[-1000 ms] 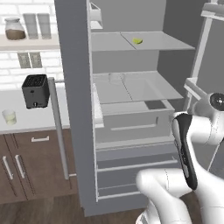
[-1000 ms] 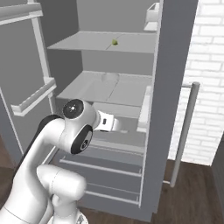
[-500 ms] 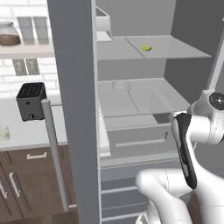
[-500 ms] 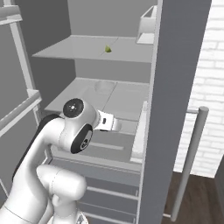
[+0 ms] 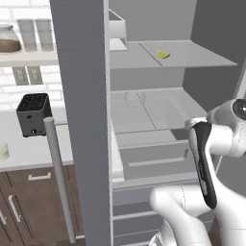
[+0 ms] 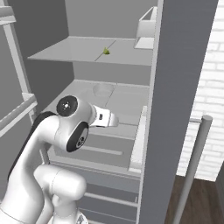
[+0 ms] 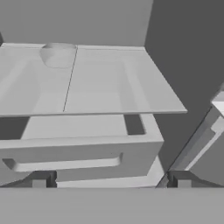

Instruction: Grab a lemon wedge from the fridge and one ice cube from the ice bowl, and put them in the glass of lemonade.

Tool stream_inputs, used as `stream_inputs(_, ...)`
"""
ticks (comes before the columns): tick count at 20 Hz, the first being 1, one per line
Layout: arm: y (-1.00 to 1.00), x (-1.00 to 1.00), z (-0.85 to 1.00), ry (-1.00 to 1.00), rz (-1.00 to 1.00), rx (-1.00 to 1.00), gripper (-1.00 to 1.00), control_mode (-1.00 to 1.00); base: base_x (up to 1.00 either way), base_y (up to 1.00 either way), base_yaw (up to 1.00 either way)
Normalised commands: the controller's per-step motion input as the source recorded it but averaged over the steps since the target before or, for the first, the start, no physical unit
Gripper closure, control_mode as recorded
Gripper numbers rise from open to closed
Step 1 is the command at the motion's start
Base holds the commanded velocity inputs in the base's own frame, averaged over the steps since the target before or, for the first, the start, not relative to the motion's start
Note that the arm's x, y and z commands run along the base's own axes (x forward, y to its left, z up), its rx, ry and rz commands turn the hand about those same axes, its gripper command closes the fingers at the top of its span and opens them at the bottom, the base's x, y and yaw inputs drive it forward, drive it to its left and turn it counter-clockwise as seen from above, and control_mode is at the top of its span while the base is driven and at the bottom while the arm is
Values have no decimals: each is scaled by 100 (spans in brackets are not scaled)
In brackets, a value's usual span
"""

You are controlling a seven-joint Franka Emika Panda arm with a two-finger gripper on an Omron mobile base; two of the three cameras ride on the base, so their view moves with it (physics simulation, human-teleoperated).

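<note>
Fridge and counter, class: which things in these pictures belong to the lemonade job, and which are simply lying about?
Belong to the job:
fridge, door open
lemon wedge on its upper shelf
glass of lemonade on the counter
gripper, open

Lying about:
toaster
lidded jar
tall grey glasses
</note>
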Motion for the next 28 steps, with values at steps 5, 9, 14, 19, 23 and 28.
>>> stream_inputs(5, 11, -18, 100, -27, 0, -1, -100, -100, 0, 0, 0)
stream_inputs(9, 3, -12, 100, -21, 0, 0, -100, -100, 0, 0, 0)
stream_inputs(14, 4, -11, 100, -13, 1, -2, -100, -100, 0, 0, 0)
stream_inputs(19, 6, 1, 100, 7, 1, -5, -100, -100, 0, 0, 0)
stream_inputs(23, 5, 18, 52, 26, 12, -2, -100, -100, 0, 0, 0)
stream_inputs(28, 0, 18, -6, 0, 0, 0, -100, -100, 0, 0, 0)
